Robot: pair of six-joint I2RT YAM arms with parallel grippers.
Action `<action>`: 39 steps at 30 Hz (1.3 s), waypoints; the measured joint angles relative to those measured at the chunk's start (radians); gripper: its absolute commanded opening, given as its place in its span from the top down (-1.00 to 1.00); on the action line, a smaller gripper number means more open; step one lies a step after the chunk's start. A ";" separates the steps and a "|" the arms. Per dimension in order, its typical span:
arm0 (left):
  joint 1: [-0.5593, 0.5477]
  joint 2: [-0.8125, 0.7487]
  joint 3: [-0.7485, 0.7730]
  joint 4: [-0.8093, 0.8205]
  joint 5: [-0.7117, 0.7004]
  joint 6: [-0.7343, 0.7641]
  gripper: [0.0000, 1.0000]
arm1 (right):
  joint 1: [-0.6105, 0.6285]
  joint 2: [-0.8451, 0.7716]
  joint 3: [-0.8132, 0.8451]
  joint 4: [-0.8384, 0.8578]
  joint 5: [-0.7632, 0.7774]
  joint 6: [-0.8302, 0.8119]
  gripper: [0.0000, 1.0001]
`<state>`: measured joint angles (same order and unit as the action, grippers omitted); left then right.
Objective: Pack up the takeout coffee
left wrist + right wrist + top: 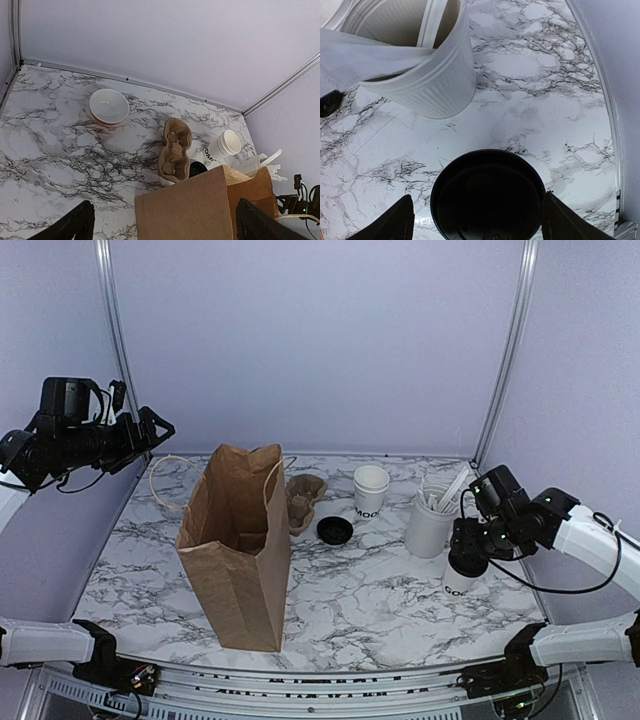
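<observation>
Looking down from above, we find the takeout coffee point(459, 586) standing on the counter point(380, 600) at the right, just in front of the ribbed white utensil holder point(433, 524). The right gripper point(477, 199) covers only part of its top, so much of the black lid, the lower wall and a few dark letters show. In the right wrist view we see only the black lid, cut off by the bottom edge. The jaws stand open on either side of it, with a strip of counter showing at the left finger. At the right finger we cannot tell whether it touches.

The left gripper point(158, 432) hangs high at the far left, its jaws spread wide with nothing between them.

The brown paper bag point(238, 552) stands open left of centre, its inside too dark to read. Behind it lie a cardboard cup carrier point(305, 500), a loose black lid point(335, 530) and stacked white cups point(370, 490). The left wrist view shows a white bowl point(109, 106) that the bag mostly hides from above.
</observation>
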<state>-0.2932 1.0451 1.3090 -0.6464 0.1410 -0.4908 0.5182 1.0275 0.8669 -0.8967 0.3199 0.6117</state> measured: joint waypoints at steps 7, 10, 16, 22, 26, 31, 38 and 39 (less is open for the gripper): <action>0.000 0.000 0.000 0.000 0.002 0.000 -0.98 | 0.000 0.005 -0.033 -0.003 -0.003 0.023 -0.68; 0.000 0.000 0.000 0.000 0.006 0.000 -0.98 | 0.000 0.009 -0.038 -0.003 -0.004 0.026 -0.65; 0.000 0.000 -0.004 0.001 0.008 0.000 -0.99 | 0.000 0.013 -0.047 -0.002 -0.004 0.032 -0.52; 0.000 0.000 -0.005 0.002 0.009 -0.001 -0.99 | 0.000 0.018 -0.049 0.000 -0.003 0.032 -0.47; 0.000 0.000 -0.005 0.006 0.010 -0.003 -0.98 | 0.000 0.021 -0.049 0.003 -0.003 0.031 -0.52; 0.000 0.000 -0.005 0.006 0.017 -0.003 -0.98 | 0.000 0.029 -0.049 0.009 -0.004 0.027 -0.54; 0.000 0.000 -0.012 0.008 0.020 -0.003 -0.98 | 0.000 0.036 -0.049 0.010 -0.005 0.024 -0.51; 0.000 0.000 -0.013 0.008 0.023 -0.003 -0.98 | 0.000 0.037 -0.049 0.011 -0.005 0.023 -0.49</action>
<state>-0.2932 1.0451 1.2957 -0.6380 0.1638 -0.4942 0.5182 1.0649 0.8181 -0.8860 0.3145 0.6346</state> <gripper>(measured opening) 0.993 0.764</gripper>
